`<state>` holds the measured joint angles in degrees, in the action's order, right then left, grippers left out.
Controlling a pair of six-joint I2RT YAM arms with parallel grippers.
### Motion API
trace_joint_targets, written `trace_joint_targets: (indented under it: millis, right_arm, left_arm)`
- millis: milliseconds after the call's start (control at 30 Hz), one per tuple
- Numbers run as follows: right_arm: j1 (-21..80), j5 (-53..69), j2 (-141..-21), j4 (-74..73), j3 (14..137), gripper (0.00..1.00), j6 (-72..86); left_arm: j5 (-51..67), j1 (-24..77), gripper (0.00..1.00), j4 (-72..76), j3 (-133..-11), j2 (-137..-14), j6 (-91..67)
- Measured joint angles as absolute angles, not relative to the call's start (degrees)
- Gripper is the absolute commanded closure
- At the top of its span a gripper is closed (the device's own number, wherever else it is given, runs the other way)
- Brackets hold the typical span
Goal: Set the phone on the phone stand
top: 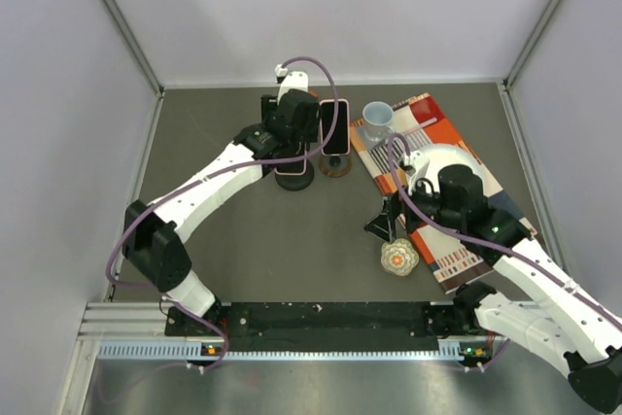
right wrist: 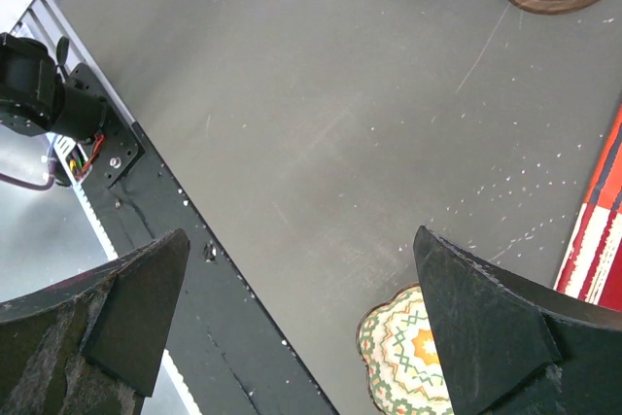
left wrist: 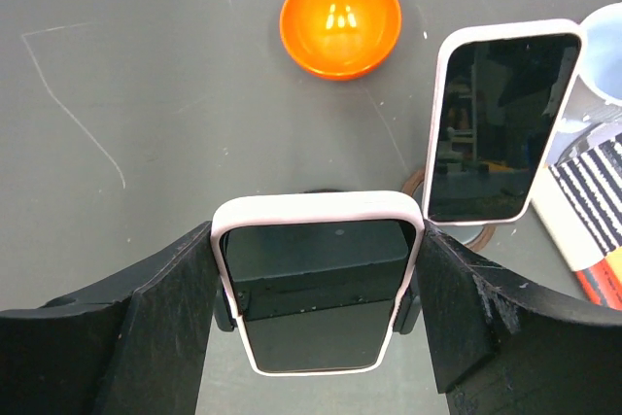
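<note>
My left claw (left wrist: pixel 319 240) has its fingers (left wrist: pixel 155 337) set wide, pressed against the two long edges of the phone (left wrist: pixel 316 308). The phone, in a pale pink case, is the only thing it has hold of. It stands upright with its screen facing the wrist camera, directly over the dark stand (top: pixel 294 182). I cannot tell whether its lower edge is already seated in that stand.

Just to the right of the dark stand sits a wood-rimmed stand (top: pixel 335 166) with a second phone (left wrist: pixel 501 123) propped on it, also in a pale case and leaning back a little. Beyond the dark stand, toward the back wall, an orange bowl (left wrist: pixel 340 21) rests on the table (top: pixel 233 240).

Further right of the dark stand lies a patterned mat (top: pixel 432 119) with a pale blue cup (top: pixel 377 116) at its far corner.

My right claw (right wrist: pixel 301 235) hangs on the near side of the dark stand and to its right, well apart from it. Its jaws are spread as wide as they go and hold nothing, and it sits just above a small round patterned coaster (right wrist: pixel 403 362) at the mat's edge.
</note>
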<state>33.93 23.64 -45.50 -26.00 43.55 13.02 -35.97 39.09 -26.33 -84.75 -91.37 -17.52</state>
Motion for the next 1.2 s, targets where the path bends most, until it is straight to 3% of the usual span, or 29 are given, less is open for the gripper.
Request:
trace_joint_targets:
  millis: [367,467,500,600,633,667,933,1200]
  right_arm:
    - [33.9,22.9,-44.1,-27.2,43.5,0.01,13.2]
    - [33.9,22.3,-43.9,-27.6,43.5,0.01,13.7]
    - [33.9,22.1,-43.9,-27.6,43.5,0.01,14.0]
    - [33.9,20.3,-43.6,-27.9,43.5,0.01,15.2]
    - [33.9,19.3,-43.2,-28.3,43.5,0.01,15.6]
    - [33.9,18.2,-42.7,-28.7,43.5,0.01,16.1]
    - [33.9,4.2,-39.7,-35.2,47.8,0.01,17.8]
    - [33.9,-18.2,-38.0,-45.5,57.2,0.01,17.5]
  left_arm:
    - [-33.6,36.1,1.00,-25.2,-89.3,-96.0,-17.6]
    - [-33.2,35.7,0.74,-25.1,-89.8,-96.5,-17.8]
    - [-32.9,35.5,0.49,-25.1,-89.9,-96.6,-18.0]
    - [-31.9,34.7,0.24,-25.0,-90.0,-96.6,-18.7]
    - [-31.7,34.5,0.08,-25.0,-90.0,-96.6,-18.9]
    - [-31.4,34.4,0.01,-24.9,-90.0,-96.5,-19.0]
    - [-27.7,33.7,0.01,-25.0,-90.0,-90.5,-20.5]
    - [-22.4,33.4,0.01,-27.0,-87.5,-72.3,-20.1]
